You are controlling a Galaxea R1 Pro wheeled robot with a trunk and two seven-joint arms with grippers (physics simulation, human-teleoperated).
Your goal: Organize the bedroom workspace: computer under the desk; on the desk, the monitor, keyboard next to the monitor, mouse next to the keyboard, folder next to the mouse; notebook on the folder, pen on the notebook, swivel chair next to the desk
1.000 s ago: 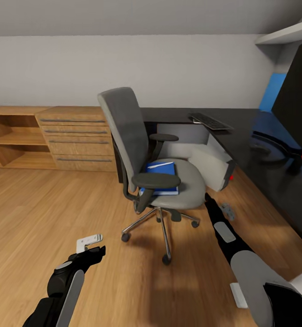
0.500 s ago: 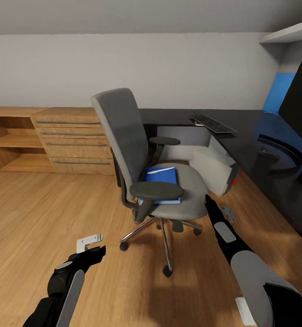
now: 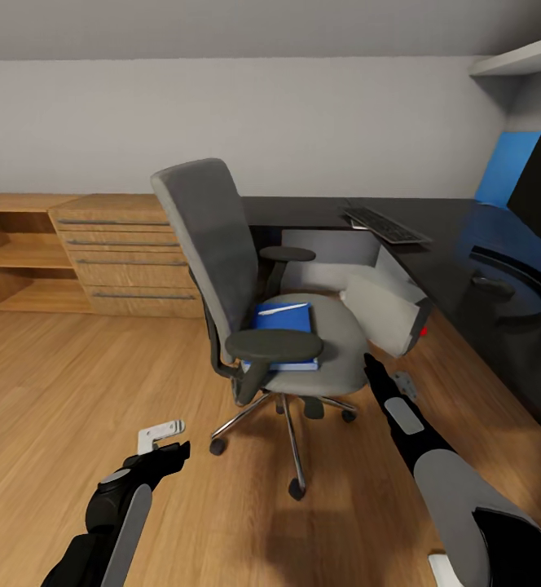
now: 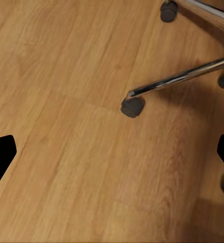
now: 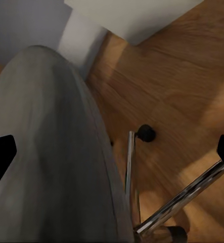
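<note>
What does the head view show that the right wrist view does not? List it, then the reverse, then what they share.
Head view's own: the blue folder on the seat with the pen lying on it, the keyboard on the black desk, and the wooden drawer chest.
Right wrist view's own: a close look down from above the seat's edge.
Shared: the swivel chair with its chrome base legs and casters, the white computer, and the wood floor.

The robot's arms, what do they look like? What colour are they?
Both arms are black with smooth grey panels. The left arm ends in a black wrist with a black gripper. The right arm is slim and black towards its small black gripper.
</note>
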